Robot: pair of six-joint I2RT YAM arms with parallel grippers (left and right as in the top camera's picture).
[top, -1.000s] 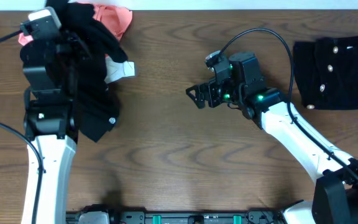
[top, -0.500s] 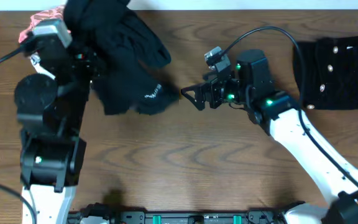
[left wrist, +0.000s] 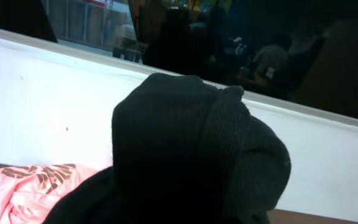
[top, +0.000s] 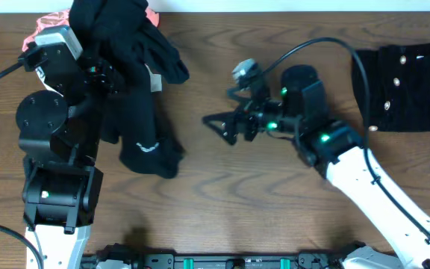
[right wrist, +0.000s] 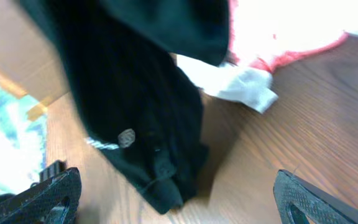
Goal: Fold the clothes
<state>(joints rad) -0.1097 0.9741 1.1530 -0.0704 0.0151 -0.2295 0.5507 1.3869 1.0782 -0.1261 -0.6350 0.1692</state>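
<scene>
Looks like a robotics lab bench here: wood-grain table (top: 222, 209), cabled left arm (top: 47, 142) and right arm (top: 364, 168), white panel (left wrist: 42, 106) along the far edge.

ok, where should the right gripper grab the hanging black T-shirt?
Grip the black T-shirt at its lower bunched end, by the white mark, from its right side: that end dangles free near the table, and the open right gripper faces it.
</scene>
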